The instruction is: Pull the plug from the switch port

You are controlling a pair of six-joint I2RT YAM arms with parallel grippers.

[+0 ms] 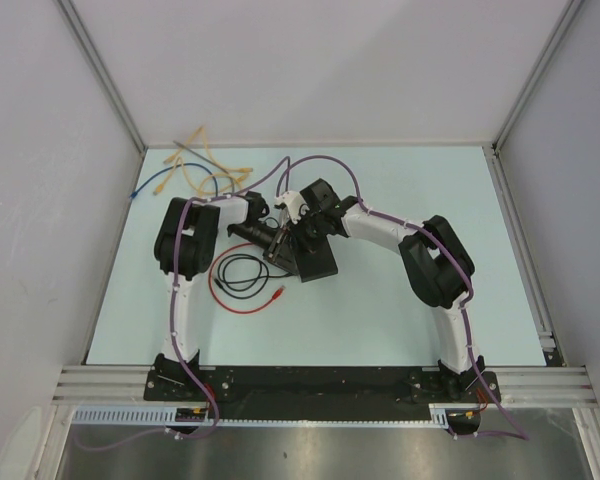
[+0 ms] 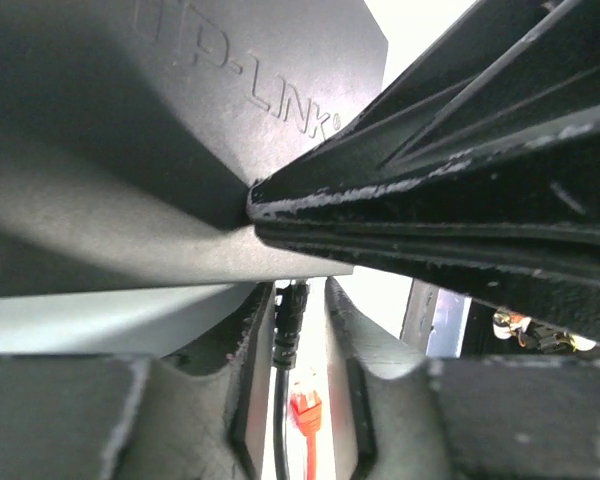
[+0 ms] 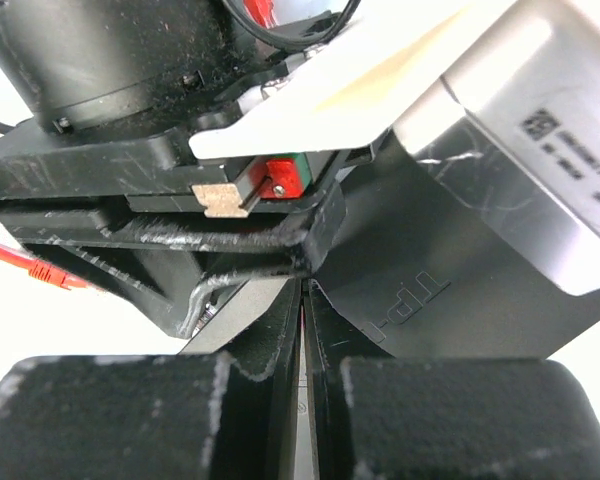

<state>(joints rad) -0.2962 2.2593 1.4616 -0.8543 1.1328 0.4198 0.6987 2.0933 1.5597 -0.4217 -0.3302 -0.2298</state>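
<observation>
The flat black switch box [image 1: 318,258] lies mid-table, its TP-LINK top [image 2: 180,150] filling the left wrist view. A black plug [image 2: 291,315] runs up to the box's edge, where it hides the switch port; its black cable [image 1: 242,272] loops to the left. My left gripper [image 2: 298,292] straddles the plug. The plug lies against the left finger and a strip of light shows beside the right one. My right gripper [image 3: 303,285] is shut with nothing between its fingers. Its tips rest on the box's top [image 3: 450,270], just above the left gripper [image 1: 277,243].
A red cable [image 1: 250,300] loops on the table beside the black one, its red plug [image 2: 306,410] lying loose below the left fingers. Yellow and blue cables [image 1: 205,170] are piled at the back left. Grey walls close in the back and both sides.
</observation>
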